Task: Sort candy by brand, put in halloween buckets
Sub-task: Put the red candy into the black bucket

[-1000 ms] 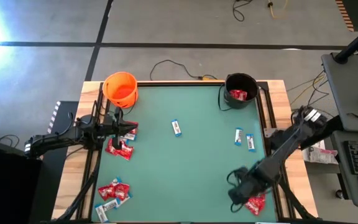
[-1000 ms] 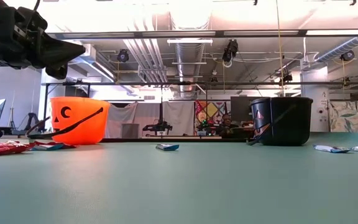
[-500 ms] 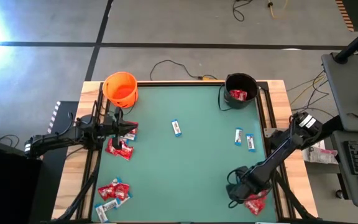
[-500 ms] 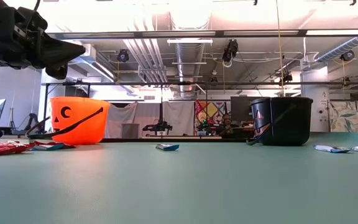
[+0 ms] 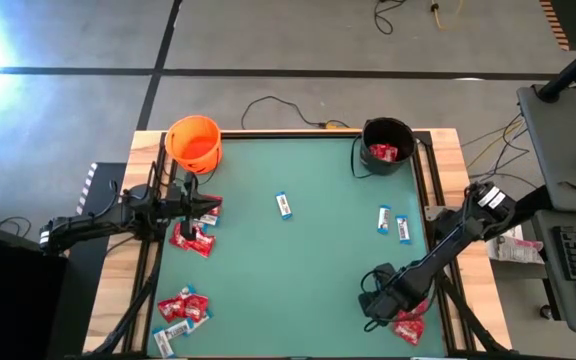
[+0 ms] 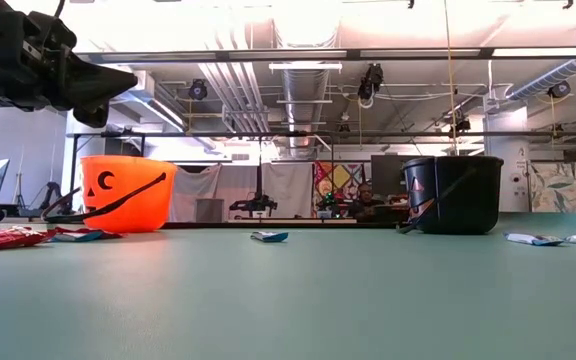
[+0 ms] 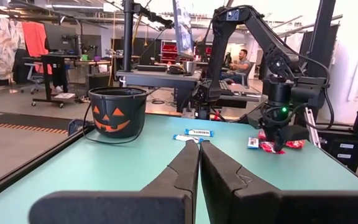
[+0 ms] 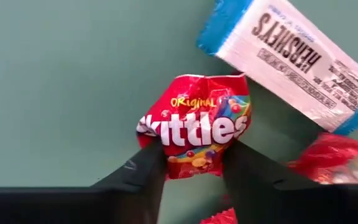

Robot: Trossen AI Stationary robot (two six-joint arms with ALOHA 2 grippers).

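My left gripper (image 5: 211, 207) hangs over the table's left side, above a small heap of red packets (image 5: 192, 238), its fingers (image 7: 185, 165) pressed together with nothing between them. Just beyond it, at the far left corner, sits the orange bucket (image 5: 194, 143). Nearer, at the left front edge, lies another cluster of red packets and blue-and-white bars (image 5: 180, 311). A single blue-and-white bar (image 5: 284, 205) rests alone mid-table. At the far right corner stands the black bucket (image 5: 387, 146) with red packets already inside. Nearer than it, two more bars (image 5: 393, 223) lie side by side. My right gripper (image 5: 376, 305) is down at the near right corner of the green table (image 5: 298, 270), its fingers (image 8: 138, 171) closing on either side of a red Skittles packet's lower edge, not yet gripping it. Beside that packet lie a Hershey's bar (image 8: 288, 59) and further red packets (image 5: 409, 327).
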